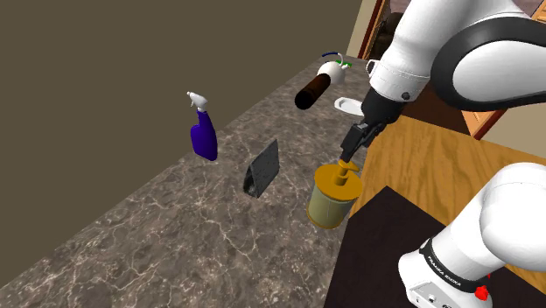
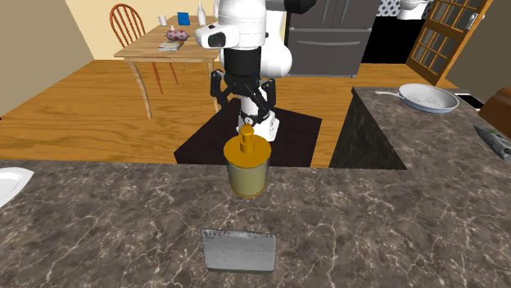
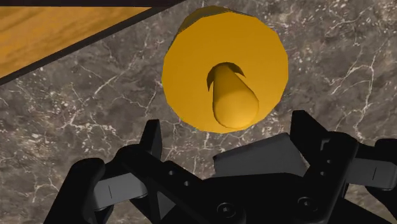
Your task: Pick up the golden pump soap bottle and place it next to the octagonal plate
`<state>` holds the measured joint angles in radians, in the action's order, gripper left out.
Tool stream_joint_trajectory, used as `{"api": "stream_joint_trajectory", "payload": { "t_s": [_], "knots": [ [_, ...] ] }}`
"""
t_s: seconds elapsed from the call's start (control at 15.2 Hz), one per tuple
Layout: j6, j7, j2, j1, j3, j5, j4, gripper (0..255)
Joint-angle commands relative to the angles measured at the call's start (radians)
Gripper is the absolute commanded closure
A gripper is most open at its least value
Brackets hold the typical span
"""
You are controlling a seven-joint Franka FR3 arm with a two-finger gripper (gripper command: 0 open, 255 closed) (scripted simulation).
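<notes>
The golden pump soap bottle (image 1: 332,198) (image 2: 246,168) stands upright on the dark marble counter (image 1: 166,236), close to the edge nearest the stand. Straight above its pump hangs my black gripper (image 1: 351,152) (image 2: 247,119), open and touching nothing. In the wrist view the bottle's round golden top (image 3: 191,76) and its pump lie just beyond the spread fingers (image 3: 153,137), with my gripper (image 3: 229,137) apart from them. A grey tent-shaped object stands further in on the counter, a short way from the bottle.
A purple spray bottle (image 1: 204,133) stands near the wall side of the counter. A brown bottle (image 1: 315,88) and a white plate (image 2: 427,98) sit at the counter's far end. A white dish (image 2: 8,184) lies at the second exterior view's left. The wooden floor (image 2: 98,98) lies beyond the counter's edge.
</notes>
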<state>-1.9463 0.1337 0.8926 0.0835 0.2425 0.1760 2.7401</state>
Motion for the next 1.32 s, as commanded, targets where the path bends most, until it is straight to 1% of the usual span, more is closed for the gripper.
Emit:
{"api": "stream_joint_trajectory", "payload": {
  "t_s": [0.0, 0.53, 0.99, 1.06, 1.25],
  "knots": [
    [-0.04, 0.033, -0.023, 0.014, 0.036, 0.024, 0.027, 0],
    [-0.165, 0.032, -0.072, 0.019, 0.058, 0.042, 0.104, 0],
    [-0.165, 0.032, -0.072, 0.019, 0.058, 0.042, 0.104, 0],
    [-0.165, 0.032, -0.072, 0.019, 0.058, 0.042, 0.104, 255],
    [-0.165, 0.032, -0.072, 0.019, 0.058, 0.042, 0.104, 255]
  ]
}}
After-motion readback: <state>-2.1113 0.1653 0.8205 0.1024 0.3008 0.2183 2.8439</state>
